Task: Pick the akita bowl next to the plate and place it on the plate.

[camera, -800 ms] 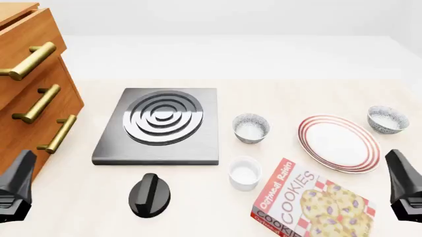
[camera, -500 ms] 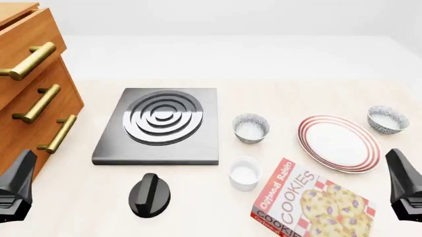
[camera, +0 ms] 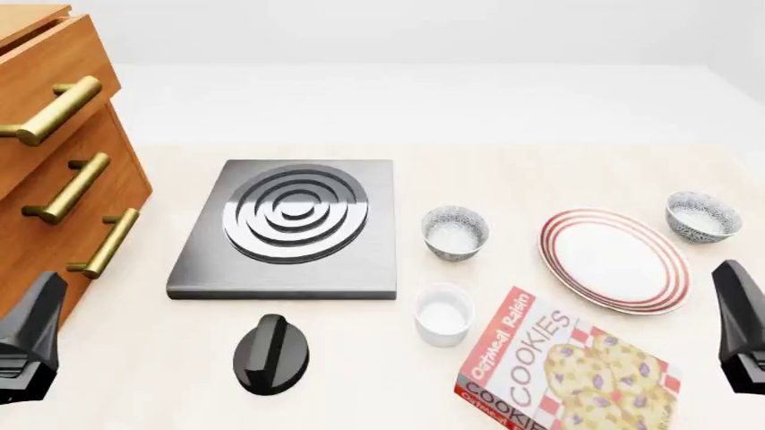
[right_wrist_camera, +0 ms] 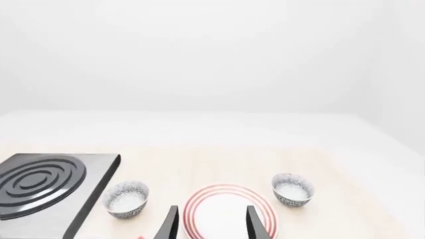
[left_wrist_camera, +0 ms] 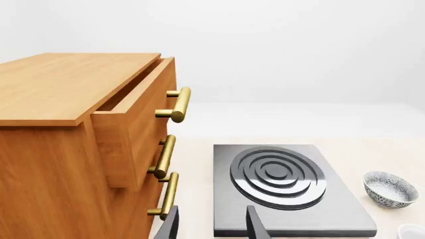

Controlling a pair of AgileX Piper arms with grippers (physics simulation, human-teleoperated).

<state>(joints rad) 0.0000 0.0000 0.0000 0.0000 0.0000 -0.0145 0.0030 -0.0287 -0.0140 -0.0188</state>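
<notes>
The plate point(camera: 614, 260) is white with red rings and lies at the right of the table. One akita bowl point(camera: 701, 216) sits just beyond its far right rim. A second, alike bowl point(camera: 456, 231) stands to the plate's left, near the stove. The right wrist view shows the plate point(right_wrist_camera: 229, 211) between the nearer-set bowl point(right_wrist_camera: 292, 189) and the other bowl point(right_wrist_camera: 126, 199). My right gripper point(right_wrist_camera: 211, 226) is open and empty, well short of the plate; in the front view it point(camera: 732, 296) is at the right edge. My left gripper point(left_wrist_camera: 212, 229) is open and empty at the near left point(camera: 39, 309).
A black stove plate point(camera: 287, 228) lies left of centre, with a black knob point(camera: 270, 353) in front of it. A plain white ramekin point(camera: 443, 314) and a cookies box point(camera: 562, 367) sit near the front. A wooden drawer cabinet point(camera: 60, 170) with brass handles fills the left.
My right gripper has shifted slightly to the right in the front view. Nothing else has moved.
</notes>
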